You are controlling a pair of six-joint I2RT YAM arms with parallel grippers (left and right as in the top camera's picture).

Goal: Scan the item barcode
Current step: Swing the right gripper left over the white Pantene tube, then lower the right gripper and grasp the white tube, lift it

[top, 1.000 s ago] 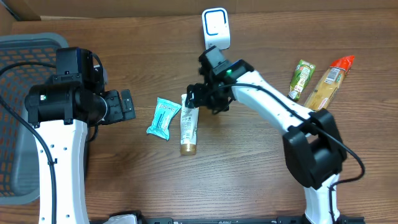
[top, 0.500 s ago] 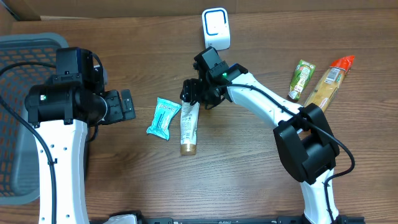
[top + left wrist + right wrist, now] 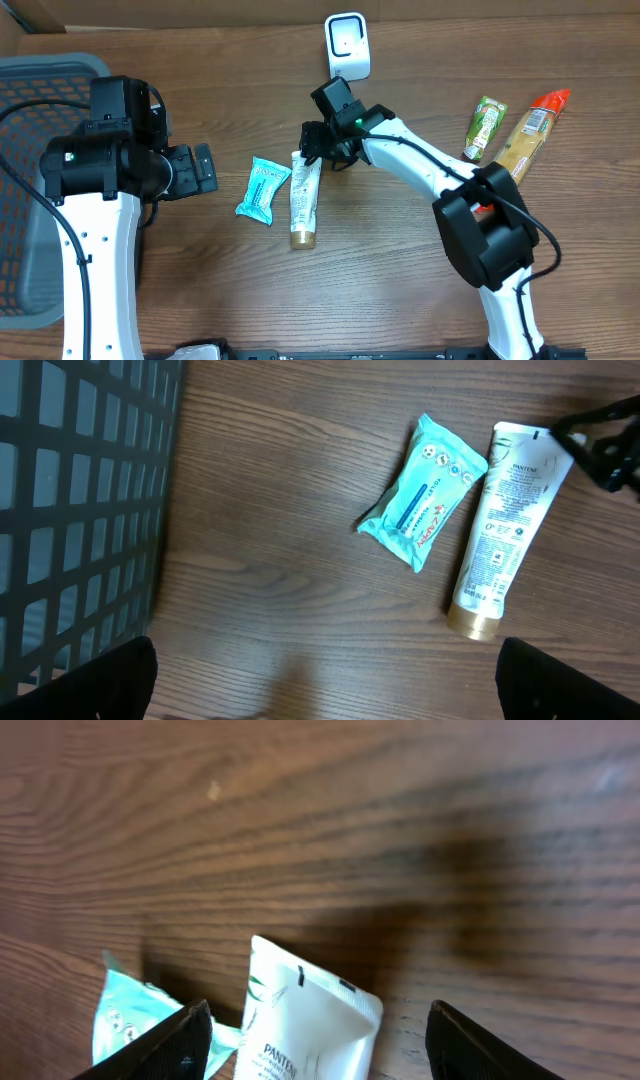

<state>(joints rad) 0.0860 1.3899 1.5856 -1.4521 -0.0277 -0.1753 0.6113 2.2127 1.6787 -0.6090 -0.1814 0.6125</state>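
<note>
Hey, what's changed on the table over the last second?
The right gripper edged toward the table's far side and now sits over the crimped end of the white plastic tube, jaws open astride it, nothing gripped. The tube, the teal wrapped packet and the open left gripper stayed put.

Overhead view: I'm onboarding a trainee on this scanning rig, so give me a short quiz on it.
1. True or false: the right gripper is shut on the white tube.
2. Which item lies beside the tube on the left gripper's side? A) teal packet B) green pouch C) orange-capped bag
3. Fill in: the tube's gold cap points ____ the scanner.
Key: 1 false, its fingers stand apart around the crimped end; 2 A; 3 away from.
</note>
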